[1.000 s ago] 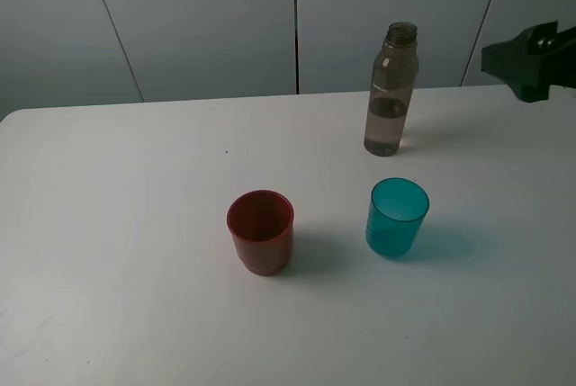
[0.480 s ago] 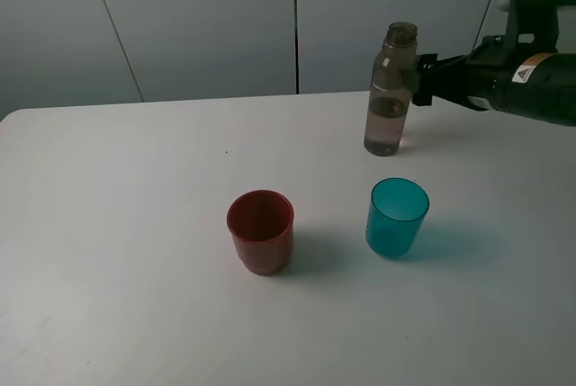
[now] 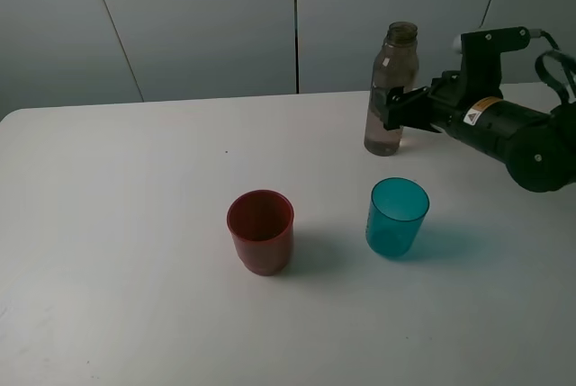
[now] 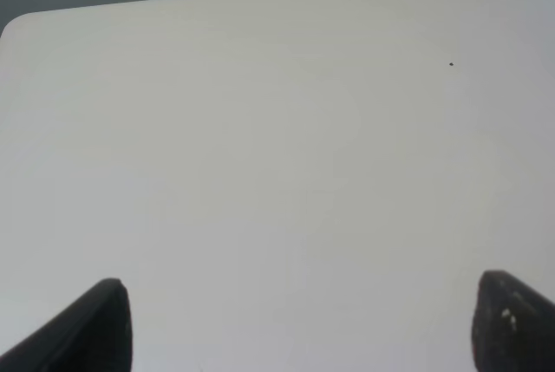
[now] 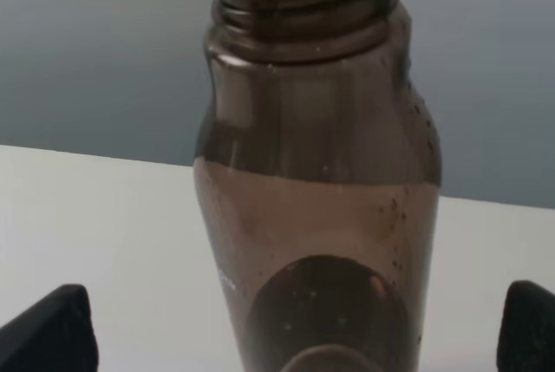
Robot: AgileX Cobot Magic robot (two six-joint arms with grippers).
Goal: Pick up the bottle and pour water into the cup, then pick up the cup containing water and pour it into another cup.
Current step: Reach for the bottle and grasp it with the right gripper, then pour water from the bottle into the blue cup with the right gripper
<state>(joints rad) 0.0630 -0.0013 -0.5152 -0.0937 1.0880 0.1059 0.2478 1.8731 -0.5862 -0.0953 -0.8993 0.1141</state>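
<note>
The smoky grey-brown bottle (image 3: 391,89) stands upright at the back right of the white table (image 3: 126,224), uncapped, with water in its lower part. My right gripper (image 3: 396,109) is open right beside the bottle, its fingers level with the lower body. In the right wrist view the bottle (image 5: 316,172) fills the middle, between the two fingertips (image 5: 48,333). The teal cup (image 3: 396,217) stands in front of the bottle. The red cup (image 3: 261,230) stands to the left of the teal cup. My left gripper (image 4: 299,329) is open over bare table, out of the exterior view.
Grey wall panels (image 3: 198,17) stand behind the table's back edge. My right arm (image 3: 513,130) reaches in from the right, over the table's back right part.
My right arm has come in from the right edge and moved left and down, bringing its open gripper up to the bottle. The bottle and cups have not moved.
</note>
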